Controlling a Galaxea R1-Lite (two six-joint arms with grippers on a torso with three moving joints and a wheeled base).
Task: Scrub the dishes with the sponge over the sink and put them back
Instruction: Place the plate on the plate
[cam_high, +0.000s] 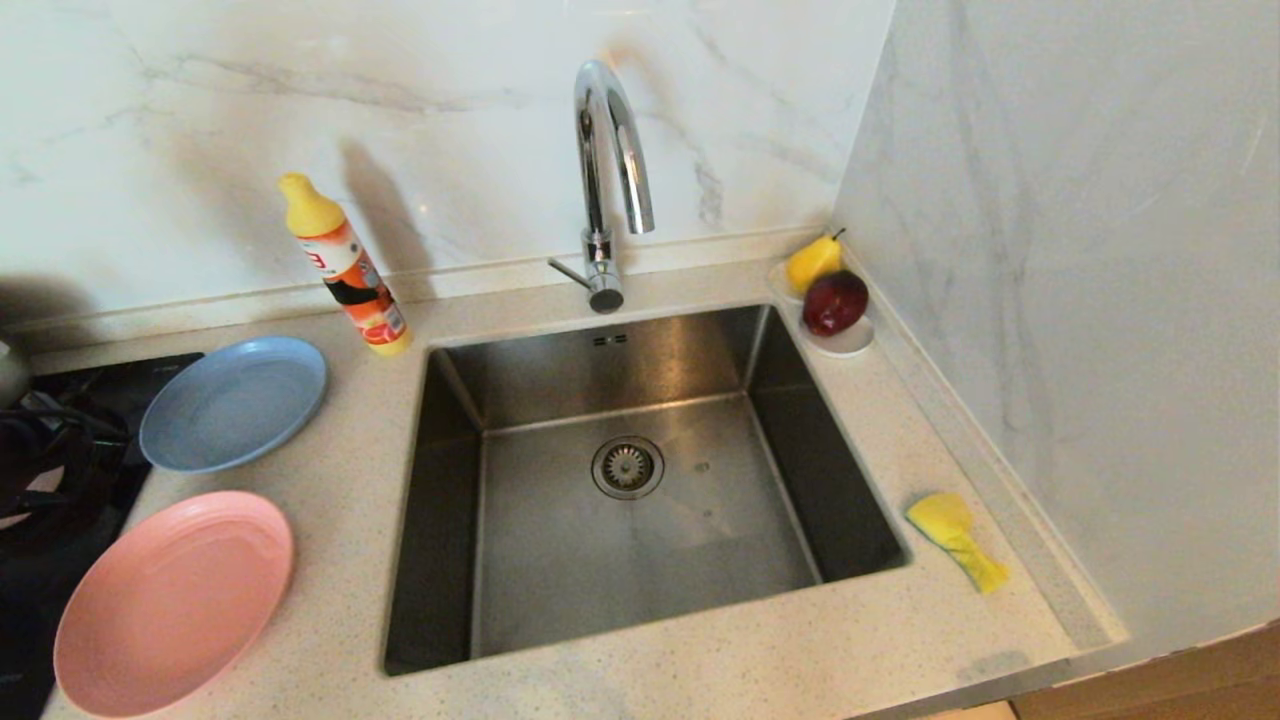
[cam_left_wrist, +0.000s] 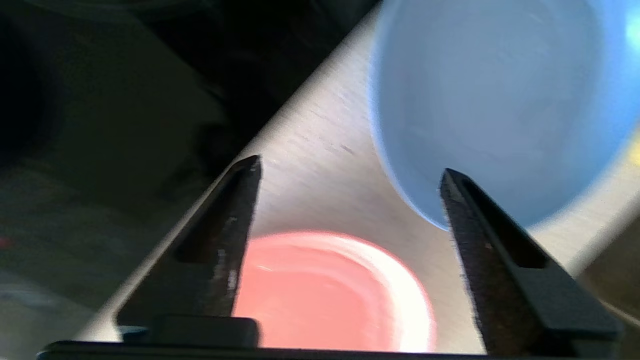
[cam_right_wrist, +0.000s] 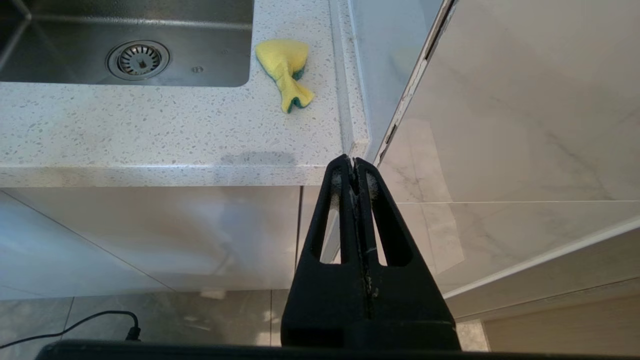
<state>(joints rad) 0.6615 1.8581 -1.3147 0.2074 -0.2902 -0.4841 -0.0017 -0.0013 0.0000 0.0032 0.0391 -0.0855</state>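
**Plates and sponge: handling check**

At nine o'clock of the sink (cam_high: 640, 500): blue plate (cam_high: 233, 402), pink plate (cam_high: 172, 602), flat on counter. Left gripper (cam_left_wrist: 350, 200) above both, fingers apart, empty. Likely light, stiff, slippery; grip at rim. Sponge (cam_high: 955, 538) at three o'clock: soft, crumpled. Right gripper (cam_right_wrist: 354, 167) parked above counter height, fingers together.

Pink plate (cam_left_wrist: 330, 295) blurred, half hidden behind left gripper (cam_left_wrist: 350, 172) base.

Blue-grey plate (cam_high: 233, 402), pink plate (cam_high: 172, 603), yellow-and-green sponge (cam_high: 955, 538), brushed steel sink (cam_high: 640, 560), speckled pale countertop (cam_high: 340, 560).
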